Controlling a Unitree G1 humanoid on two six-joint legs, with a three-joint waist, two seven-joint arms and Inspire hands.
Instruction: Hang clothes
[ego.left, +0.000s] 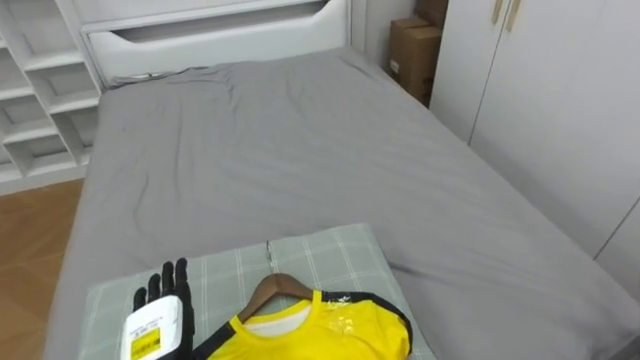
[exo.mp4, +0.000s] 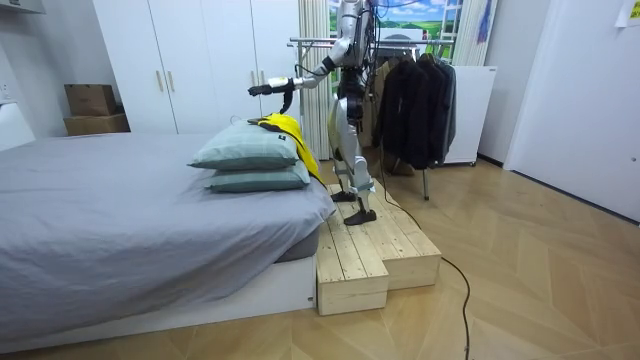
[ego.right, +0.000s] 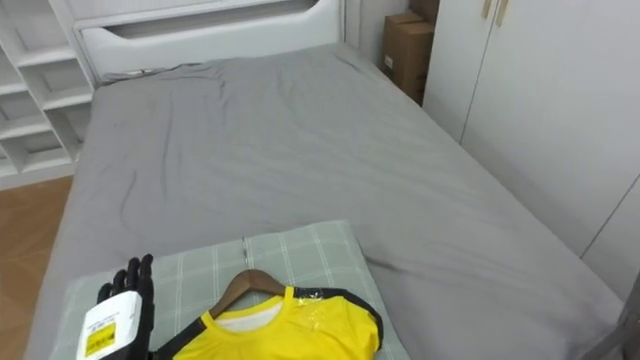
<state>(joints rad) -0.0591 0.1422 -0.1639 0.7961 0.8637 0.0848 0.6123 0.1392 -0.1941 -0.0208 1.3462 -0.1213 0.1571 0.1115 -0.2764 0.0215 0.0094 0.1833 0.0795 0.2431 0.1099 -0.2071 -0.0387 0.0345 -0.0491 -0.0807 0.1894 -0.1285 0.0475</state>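
- The yellow short-sleeved shirt with black trim (ego.left: 335, 330) is lying on a brown wooden hanger (ego.left: 275, 290), and both are resting on top of the pale green checked pillow (ego.left: 330, 250). Stacked this way, the pillow is probably raising the hanger into easy reach.
- The robot's left hand (ego.left: 168, 300) is hovering over the pillow's left part, beside the hanger and apart from it. Its fingers are straight and released, grasping nothing, and it seems to be lining up for the hanger's neck.
- The hook is pointing toward the pillow's far edge and lying uncovered, so the neck is offering a free grip.
- Beyond the pillow, the grey bedsheet (ego.left: 280, 140) is stretching bare, leaving the arm open room.
- The robot is standing on a pale wooden platform (exo.mp4: 370, 250) just beside the pillow end of the bed.
- The metal clothes rail (exo.mp4: 330, 42), on the robot's far side from the pillow, is likely where the shirt is going. Turning near the platform's edges is calling for care.
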